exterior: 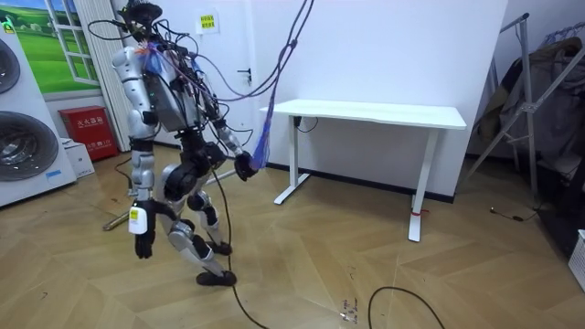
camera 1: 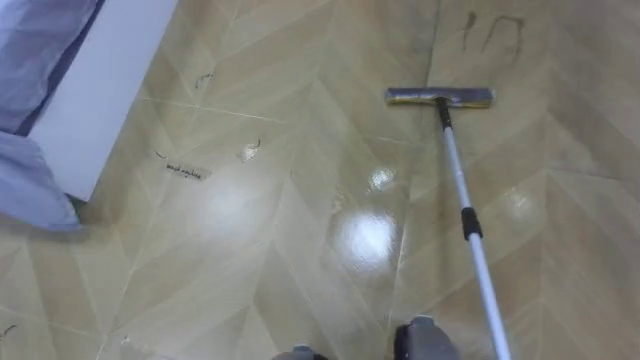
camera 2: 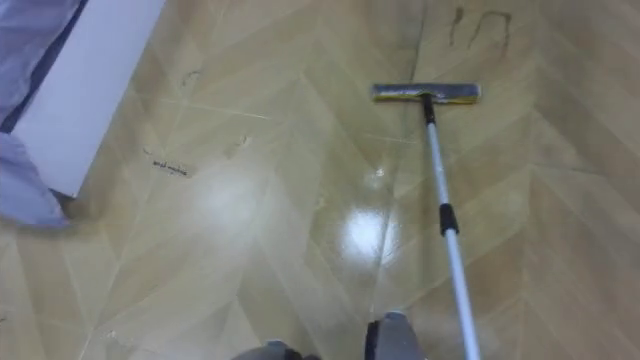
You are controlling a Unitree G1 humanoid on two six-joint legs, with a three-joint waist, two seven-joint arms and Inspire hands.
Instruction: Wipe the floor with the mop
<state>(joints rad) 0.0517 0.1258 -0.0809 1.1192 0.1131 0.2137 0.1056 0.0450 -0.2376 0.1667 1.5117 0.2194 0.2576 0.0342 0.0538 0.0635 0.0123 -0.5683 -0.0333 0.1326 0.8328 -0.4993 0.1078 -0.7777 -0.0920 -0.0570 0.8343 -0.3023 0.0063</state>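
The mop's flat head (camera 1: 440,97) lies on the wooden floor ahead of me, a little to my right. Its pale pole (camera 1: 468,225) with a dark collar slants back toward my lower right and leaves the view. In the room view I stand bent forward, and my right hand (exterior: 244,166), on the room view's right, is closed round the upper end of the pole. The pole (exterior: 160,201) runs down to the floor ahead of me. My left hand (exterior: 143,245) hangs at my side with relaxed fingers and holds nothing.
Dark scribbles mark the floor beyond the mop head (camera 1: 490,32) and to my left (camera 1: 185,171). White furniture (camera 1: 100,90) with blue-grey cloth (camera 1: 25,180) stands at my left. Washing machines (exterior: 27,128) and a white desk (exterior: 370,114) flank me.
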